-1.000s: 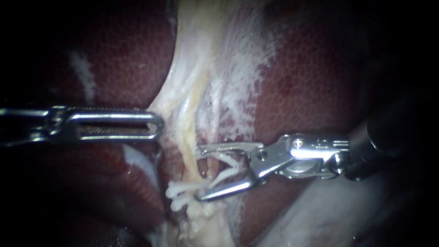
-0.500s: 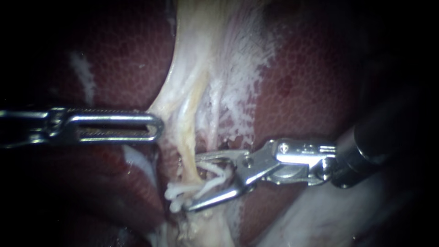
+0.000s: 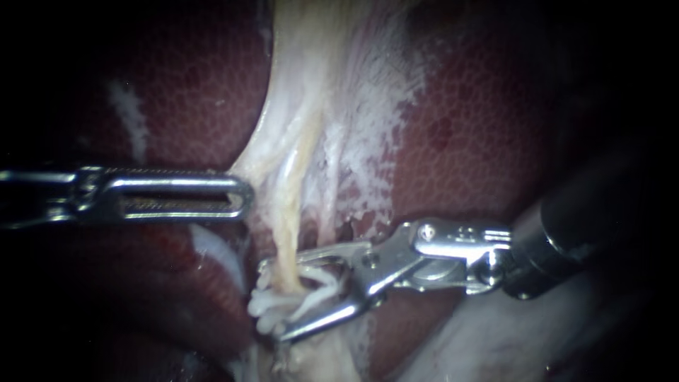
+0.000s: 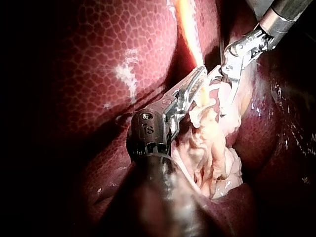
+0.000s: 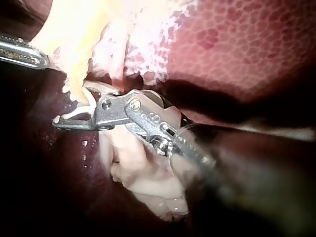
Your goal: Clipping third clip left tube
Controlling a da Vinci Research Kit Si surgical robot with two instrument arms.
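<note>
My right instrument (image 3: 276, 301) comes in from the right, its jaws standing wide with a white clip (image 3: 318, 283) seated between them. The jaws straddle the yellowish left tube (image 3: 288, 233), low down, just above the white clips (image 3: 262, 308) that sit on it. In the right wrist view the same jaws (image 5: 74, 106) reach around the tube's base. My left instrument (image 3: 244, 194) lies level from the left, its slotted jaws shut on the edge of the pale tissue (image 3: 265, 166) beside the tube. The left wrist view shows those jaws (image 4: 200, 79) holding that tissue.
Dark red liver (image 3: 481, 127) lies on both sides of the pale band. A thinner pale strand (image 3: 331, 191) runs just right of the yellowish tube. Loose pale tissue (image 5: 143, 173) lies under the right instrument. A pale, smooth surface shows at the lower right.
My right instrument has advanced to the left and slightly down, bringing its clip-bearing jaws around the left tube. The left instrument has held still.
</note>
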